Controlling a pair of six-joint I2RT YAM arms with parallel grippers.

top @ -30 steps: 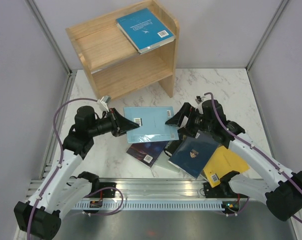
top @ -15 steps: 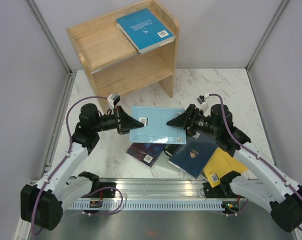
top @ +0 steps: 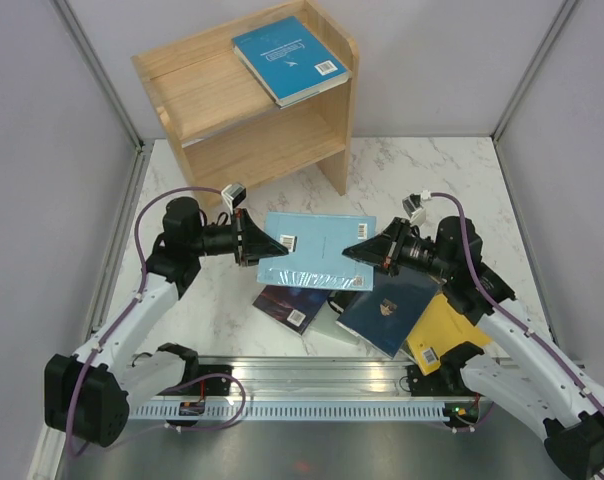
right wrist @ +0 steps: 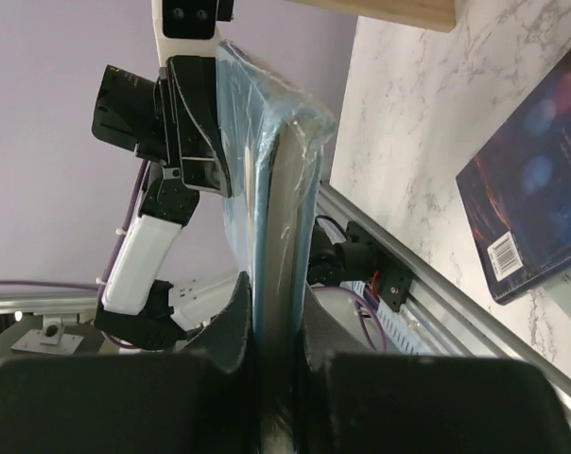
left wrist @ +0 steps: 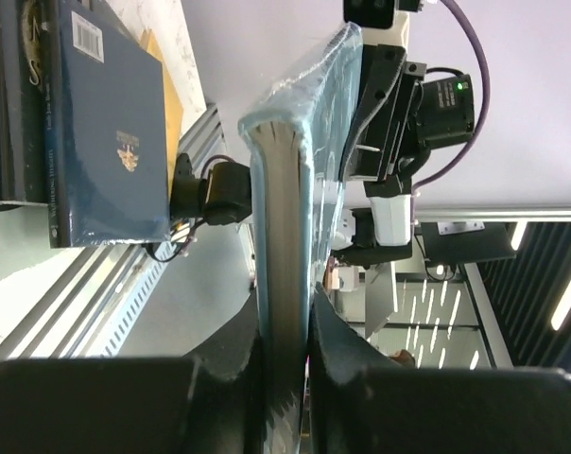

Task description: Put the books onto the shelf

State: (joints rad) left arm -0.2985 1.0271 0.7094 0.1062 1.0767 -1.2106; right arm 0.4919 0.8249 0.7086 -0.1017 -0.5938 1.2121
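Navy, purple and yellow books lie nearest; above them the pale blue book hangs pinched by the left gripper and the newly closed right gripper, ready to carry to the shelf beyond.

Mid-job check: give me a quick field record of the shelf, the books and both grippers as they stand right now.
held book: pale blue paperback, carried between both arms above the pile
left gripper: shut on one end of it
right gripper: shut on the opposite end
shelf: light wooden two-tier unit, teal book lying flat on top
waiting: dark purple book, navy book, yellow book, overlapping on the white marble table
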